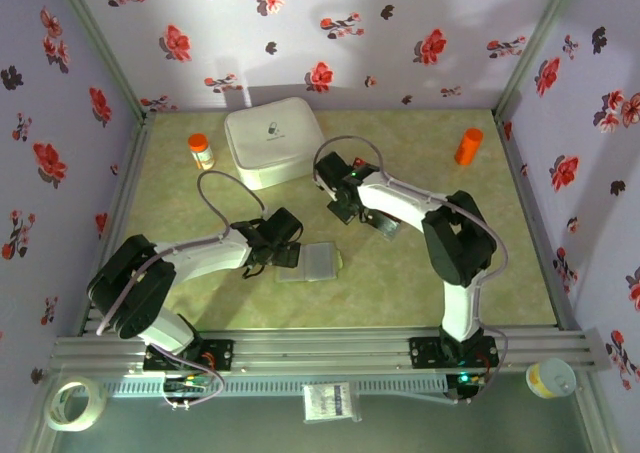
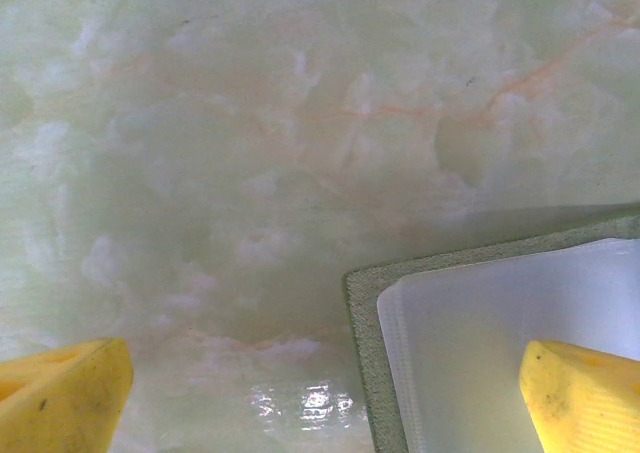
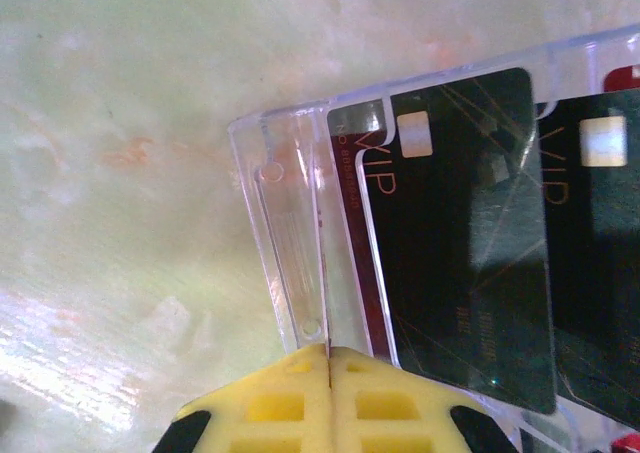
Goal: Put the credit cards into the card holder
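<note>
Two black credit cards (image 3: pixel 460 243) (image 3: pixel 595 243) lie flat in a clear plastic tray (image 3: pixel 275 243), with a dark red card (image 3: pixel 352 233) partly under the nearer one. My right gripper (image 3: pixel 328 358) is shut on the thin edge of a red card standing edge-on at the tray's left side; in the top view it (image 1: pixel 372 225) is right of centre. The olive-green card holder (image 2: pixel 365 373) lies open with clear pocket sheets on it, at mid-table (image 1: pixel 312 263). My left gripper (image 2: pixel 325 403) hangs open over its corner, one fingertip (image 2: pixel 590 393) above the pockets.
A big white rounded box (image 1: pixel 272 145) sits at the back. An orange-capped bottle (image 1: pixel 201 151) stands to its left and an orange cylinder (image 1: pixel 468 145) at the back right. Floral walls close in three sides. A tape roll (image 1: pixel 75 403) lies off the table's front left.
</note>
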Motion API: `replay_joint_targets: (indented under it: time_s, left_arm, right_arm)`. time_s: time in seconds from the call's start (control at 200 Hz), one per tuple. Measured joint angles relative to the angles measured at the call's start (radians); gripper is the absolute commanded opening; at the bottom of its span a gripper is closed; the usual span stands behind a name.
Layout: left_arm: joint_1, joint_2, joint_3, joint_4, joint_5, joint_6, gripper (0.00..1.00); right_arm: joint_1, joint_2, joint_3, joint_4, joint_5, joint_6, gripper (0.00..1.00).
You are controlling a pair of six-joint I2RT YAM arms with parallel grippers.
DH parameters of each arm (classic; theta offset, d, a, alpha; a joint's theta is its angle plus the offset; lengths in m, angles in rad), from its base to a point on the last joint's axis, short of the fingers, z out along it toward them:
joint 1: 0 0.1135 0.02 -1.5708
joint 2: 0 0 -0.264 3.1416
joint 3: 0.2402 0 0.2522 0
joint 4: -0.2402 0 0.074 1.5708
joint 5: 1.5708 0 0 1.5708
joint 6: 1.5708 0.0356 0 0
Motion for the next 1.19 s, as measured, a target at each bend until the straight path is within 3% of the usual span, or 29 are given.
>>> replay_joint_targets:
  time_s: [0.32,0.7,0.925,1.195]
  left_arm:
    - [0.000,0.000,0.026,-0.010,0.000,0.011,1.00]
    - [0.011,-0.038,0.016,-0.018,-0.008,0.014,1.00]
    - [0.024,-0.048,-0.003,-0.018,-0.009,0.014,1.00]
    - [0.035,-0.049,-0.013,-0.018,-0.008,0.014,1.00]
  right_arm:
    - [0.043,-0.156,0.002,-0.011,-0.047,0.117,0.00]
    - [0.083,-0.419,-0.332,0.202,-0.295,0.575,0.00]
    - [0.122,-0.460,-0.518,0.387,-0.389,0.821,0.00]
    - [0.166,-0.440,-0.597,0.573,-0.450,0.991,0.00]
